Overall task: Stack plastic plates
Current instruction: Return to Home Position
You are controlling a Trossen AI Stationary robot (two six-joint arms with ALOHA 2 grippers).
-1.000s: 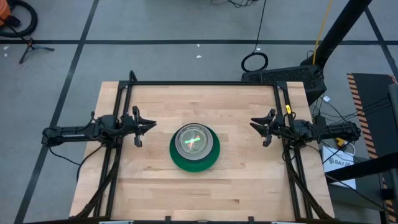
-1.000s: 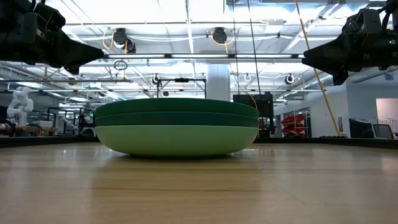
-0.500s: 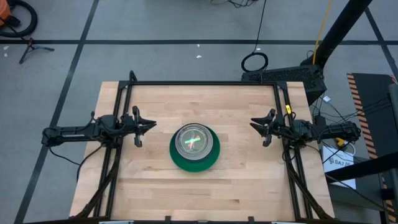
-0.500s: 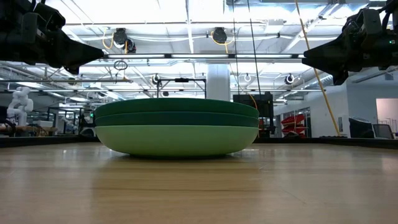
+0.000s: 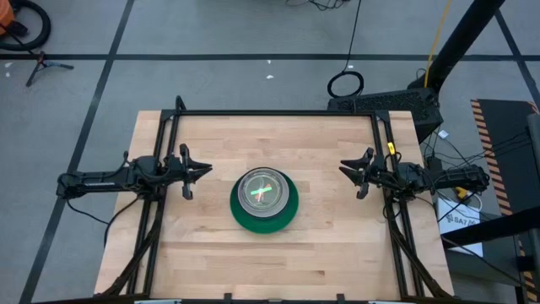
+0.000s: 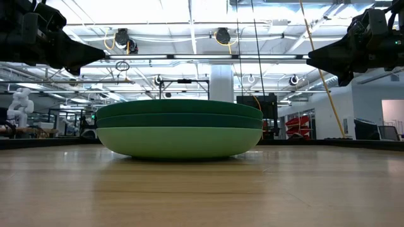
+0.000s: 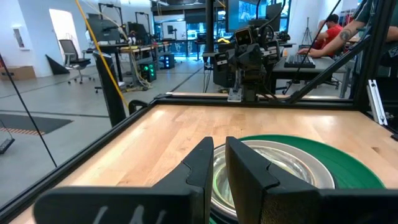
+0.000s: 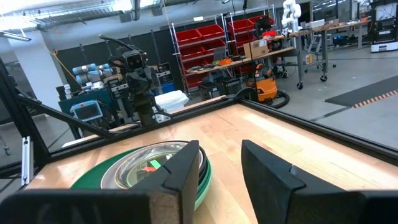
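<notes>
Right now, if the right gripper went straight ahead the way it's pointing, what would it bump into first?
Probably the stack of plates in the middle of the table. The right gripper, open and empty, points across at it, though it may hover high enough to skim over the top.

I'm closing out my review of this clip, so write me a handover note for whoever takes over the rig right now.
Left tool: nearly shut, empty, raised over the table's left side.
Right tool: open, empty, raised over the right side.
Round plastic plates: one nested stack at the middle of the wooden table; mint large plate at the bottom, dark green ones above, smaller plates nested inside.
Done: stacking looks complete; no loose plate in view.
Left: seemingly nothing but parking the arms.
</notes>
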